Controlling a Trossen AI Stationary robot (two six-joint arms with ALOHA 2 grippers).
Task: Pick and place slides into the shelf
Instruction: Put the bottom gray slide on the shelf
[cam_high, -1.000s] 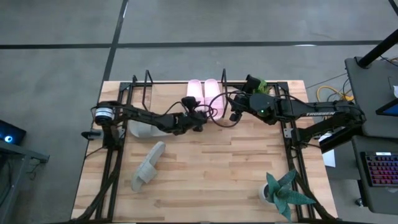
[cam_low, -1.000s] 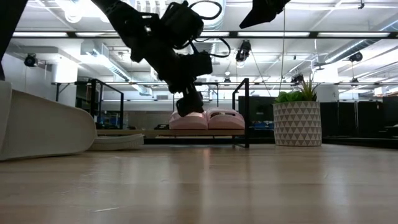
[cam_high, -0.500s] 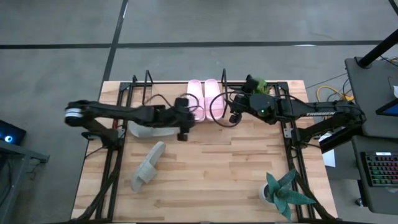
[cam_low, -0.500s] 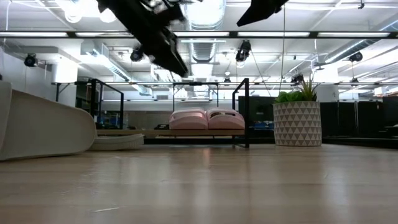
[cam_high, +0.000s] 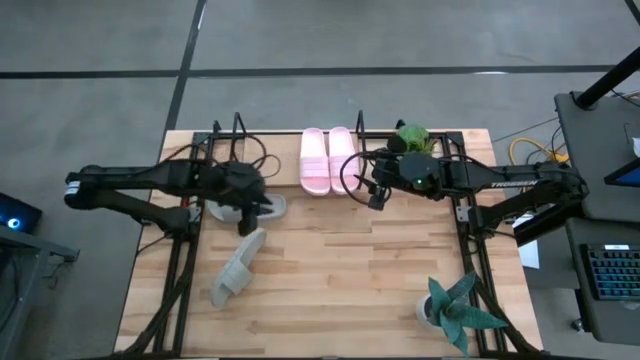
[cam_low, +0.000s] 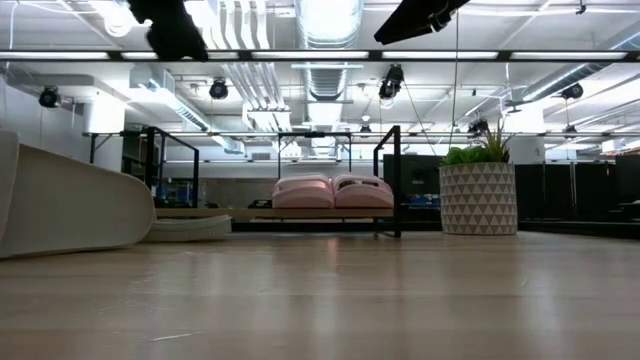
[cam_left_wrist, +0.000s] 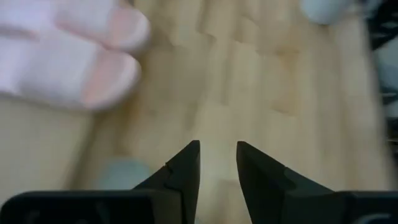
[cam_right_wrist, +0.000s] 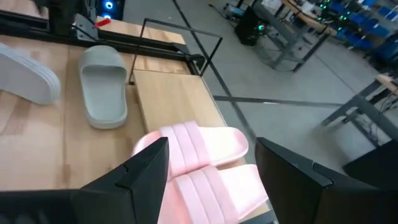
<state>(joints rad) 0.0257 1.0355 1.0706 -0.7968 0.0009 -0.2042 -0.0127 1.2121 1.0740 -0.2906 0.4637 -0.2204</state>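
On the low rack with a light wooden board and thin black metal uprights, at the far edge of the wooden tabletop, the two pale pink rubber slide sandals lie side by side, touching, in the right part of the rack. In the low view the pink pair sits flat on the board between the black uprights.

The left gripper is above the table's left part, over one grey-green rubber slide sandal that lies flat just in front of the rack. Its two dark fingers stand a small gap apart with nothing between them; the left wrist view shows bare wood beneath them.

The second grey-green slide sandal stands tilted on its edge nearer the front of the table, apart from the first.

The right gripper hangs just right of the pink pair. Its fingers are spread wide and hold nothing.

A potted green plant in a white patterned pot stands at the table's far edge, right of the rack.
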